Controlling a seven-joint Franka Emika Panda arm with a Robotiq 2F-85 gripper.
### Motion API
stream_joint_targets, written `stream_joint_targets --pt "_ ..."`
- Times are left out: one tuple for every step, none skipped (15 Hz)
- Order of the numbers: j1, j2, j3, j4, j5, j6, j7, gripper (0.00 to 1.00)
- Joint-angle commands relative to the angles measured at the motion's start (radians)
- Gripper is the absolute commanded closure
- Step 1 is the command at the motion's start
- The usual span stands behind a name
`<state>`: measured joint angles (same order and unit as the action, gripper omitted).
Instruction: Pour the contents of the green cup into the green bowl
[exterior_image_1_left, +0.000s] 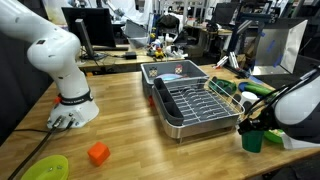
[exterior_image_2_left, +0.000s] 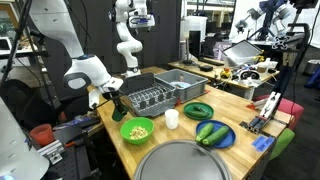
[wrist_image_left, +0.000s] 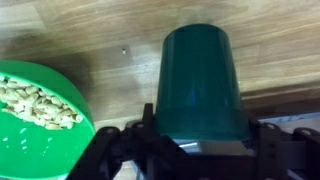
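Observation:
My gripper (wrist_image_left: 201, 137) is shut on the green cup (wrist_image_left: 200, 75), a dark green tumbler, with a black finger on each side of its wider end. The cup's narrower end points away from the wrist camera over the wooden table, and its inside is hidden. The green bowl (wrist_image_left: 35, 135), bright lime, sits just left of the cup and apart from it, holding pale tan pieces. In an exterior view the cup (exterior_image_2_left: 115, 106) hangs in the gripper (exterior_image_2_left: 112, 100) up-left of the bowl (exterior_image_2_left: 137, 129). In an exterior view the cup (exterior_image_1_left: 252, 140) is right of the rack, and the bowl is partly in view behind the gripper.
A metal dish rack (exterior_image_2_left: 150, 96) (exterior_image_1_left: 195, 100) stands beside the gripper. A white cup (exterior_image_2_left: 171, 118), a green plate (exterior_image_2_left: 197, 110) and a blue plate with cucumber-like things (exterior_image_2_left: 213, 133) lie beyond the bowl. An orange block (exterior_image_1_left: 98, 153) and a lime dish (exterior_image_1_left: 45, 168) sit far off.

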<state>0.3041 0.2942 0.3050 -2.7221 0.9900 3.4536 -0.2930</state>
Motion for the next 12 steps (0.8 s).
stream_joint_targets --pt "0.034 0.004 -0.014 0.017 0.018 0.0 0.03 0.48" --pt "0.037 0.007 -0.01 0.02 0.025 0.0 0.046 0.48" --pt "0.051 0.006 -0.017 0.023 0.033 -0.001 0.06 0.48" --pt "0.063 0.007 -0.019 0.024 0.048 -0.001 0.08 0.48" --pt "0.058 -0.001 -0.003 0.025 0.043 -0.001 0.107 0.48" --pt "0.054 -0.01 0.011 0.025 0.038 -0.001 0.131 0.48" --pt "0.082 -0.033 -0.017 0.012 -0.063 -0.009 0.242 0.48" --pt "0.057 -0.003 0.003 0.024 -0.007 0.0 0.146 0.23" --pt "0.066 -0.009 0.002 0.027 -0.038 0.0 0.196 0.23" --pt "0.072 -0.014 0.001 0.027 -0.047 0.0 0.218 0.23" --pt "0.074 -0.016 0.001 0.026 -0.047 0.0 0.224 0.23" --pt "0.074 -0.016 -0.002 0.025 -0.048 0.0 0.224 0.23"
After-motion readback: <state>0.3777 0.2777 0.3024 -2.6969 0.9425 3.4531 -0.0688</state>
